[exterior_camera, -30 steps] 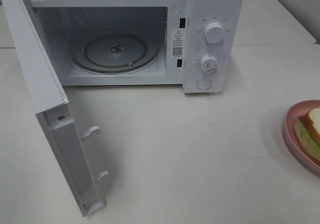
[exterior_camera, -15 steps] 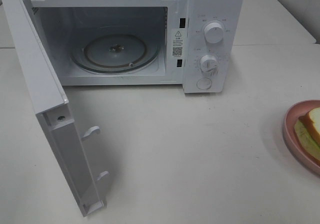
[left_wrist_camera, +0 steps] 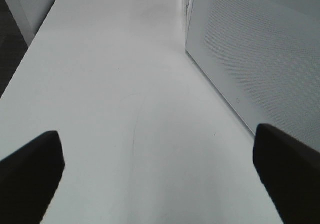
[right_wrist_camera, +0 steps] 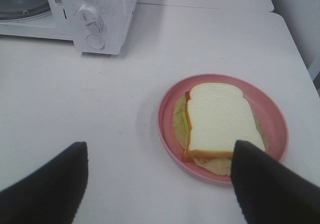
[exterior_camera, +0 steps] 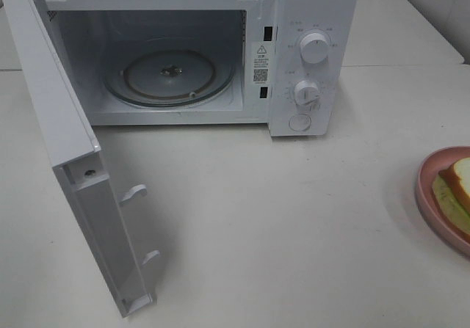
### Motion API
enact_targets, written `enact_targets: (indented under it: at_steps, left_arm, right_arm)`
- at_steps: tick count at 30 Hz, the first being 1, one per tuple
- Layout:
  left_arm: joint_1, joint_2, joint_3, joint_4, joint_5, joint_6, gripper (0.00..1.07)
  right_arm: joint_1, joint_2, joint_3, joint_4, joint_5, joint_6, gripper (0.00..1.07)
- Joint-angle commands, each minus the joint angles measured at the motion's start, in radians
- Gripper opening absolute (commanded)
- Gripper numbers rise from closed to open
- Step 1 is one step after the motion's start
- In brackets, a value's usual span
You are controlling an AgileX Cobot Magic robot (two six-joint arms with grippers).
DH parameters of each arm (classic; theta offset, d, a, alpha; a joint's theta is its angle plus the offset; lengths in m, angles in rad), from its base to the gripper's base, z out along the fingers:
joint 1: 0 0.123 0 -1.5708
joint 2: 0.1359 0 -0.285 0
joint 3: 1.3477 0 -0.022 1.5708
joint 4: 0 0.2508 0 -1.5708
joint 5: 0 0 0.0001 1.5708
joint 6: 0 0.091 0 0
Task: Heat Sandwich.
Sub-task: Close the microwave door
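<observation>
**Microwave open, sandwich waiting on its plate**

A boxy white microwave oven [exterior_camera: 308, 56] sits at the far side of the smooth, matte white table [exterior_camera: 279, 225]. Its flat white door [exterior_camera: 70, 144] hangs wide open toward the near left, two hooked plastic latches jutting from its inner edge. Inside lies a round clear glass turntable [exterior_camera: 169, 77], ringed and glossy. Two round white knobs and a round button line the control panel; a small sticker beside the cavity carries a warning triangle and a QR code, its text too small to read. The door's outer face shows a fine dotted mesh in the left wrist view.

At the right edge, well apart from the oven, the square white-bread sandwich [right_wrist_camera: 220, 121] with tan crust and pale green filling rests on a round pink plate [right_wrist_camera: 167, 116].

The left gripper [left_wrist_camera: 160, 176] has its dark fingers spread wide over bare table, holding nothing. The right gripper [right_wrist_camera: 160, 184] is likewise parted, hovering near the plate, empty.
</observation>
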Motion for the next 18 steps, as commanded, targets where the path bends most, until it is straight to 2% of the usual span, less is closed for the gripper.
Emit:
enact_targets:
  at_steps: [1,2,3,6,7,8,10,11,12,15,18]
  left_arm:
    - [0.003,0.083,-0.009,-0.008,-0.059,0.000,0.88]
    - [0.003,0.083,-0.009,-0.008,-0.059,0.000,0.88]
    - [0.003,0.137,-0.009,-0.017,-0.095,0.000,0.78]
    - [0.003,0.207,-0.005,-0.021,-0.154,0.000,0.60]
    - [0.003,0.207,-0.005,-0.021,-0.154,0.000,0.60]
    - [0.003,0.250,0.008,-0.018,-0.204,0.000,0.47]
    - [0.003,0.299,0.030,-0.011,-0.271,0.000,0.35]
    - [0.003,0.299,0.030,-0.011,-0.271,0.000,0.35]
    - [0.003,0.347,0.050,-0.010,-0.335,0.000,0.21]
    - [0.003,0.453,0.086,-0.010,-0.474,0.000,0.00]
    - [0.003,0.506,0.111,-0.010,-0.565,0.000,0.00]
  right_arm:
    - [-0.008,-0.025,0.002,-0.007,-0.013,0.004,0.76]
    - [-0.008,-0.025,0.002,-0.007,-0.013,0.004,0.76]
    - [-0.008,-0.025,0.002,-0.007,-0.013,0.004,0.76]
    - [-0.008,-0.025,0.002,-0.007,-0.013,0.004,0.76]
    - [-0.008,-0.025,0.002,-0.007,-0.013,0.004,0.76]
    - [-0.008,-0.025,0.002,-0.007,-0.013,0.004,0.76]
    - [-0.008,-0.025,0.002,-0.007,-0.013,0.004,0.76]
    - [-0.008,-0.025,0.002,-0.007,-0.013,0.004,0.76]
    - [-0.008,-0.025,0.002,-0.007,-0.013,0.004,0.76]
    - [-0.008,-0.025,0.002,-0.007,-0.013,0.004,0.76]
    - [-0.008,-0.025,0.002,-0.007,-0.013,0.004,0.76]
